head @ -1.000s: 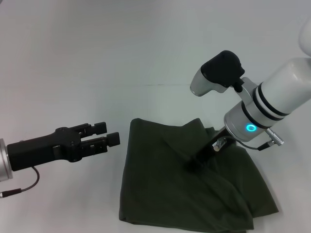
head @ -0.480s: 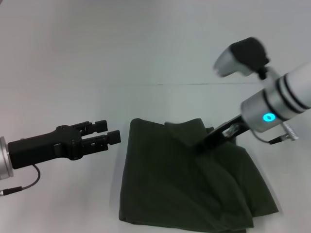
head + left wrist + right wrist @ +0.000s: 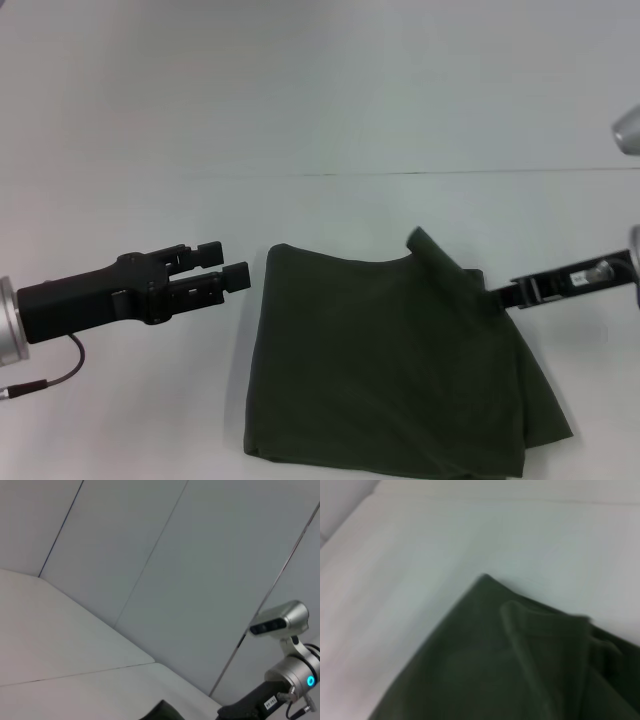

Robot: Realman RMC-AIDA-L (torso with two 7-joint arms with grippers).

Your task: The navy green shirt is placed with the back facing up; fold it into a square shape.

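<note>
the navy green shirt (image 3: pixel 385 365) lies folded into a rough rectangle on the white table (image 3: pixel 300 120), near the front edge of the head view, between the two arms. its left edge is straight; at the far right corner a narrow strip of fabric stands up off the pile, and the right side shows loose overlapping layers.

change: one second ago the right gripper (image 3: pixel 510 294) was pressed into the middle of the shirt. it has since withdrawn to the right and now sits at the shirt's upper right edge, on the fabric at the end of the raised strip. whether its claw is wide or narrow cannot be determined. judgement: the fold is not released yet, and the raised corner still needs flattening for a clean square.

the left gripper (image 3: pixel 236 277) hovers just left of the shirt, claw narrowly parted, holding nothing.

the right wrist view shows the shirt's corner and ridge close up. the left wrist view shows mostly wall and the right arm.
</note>
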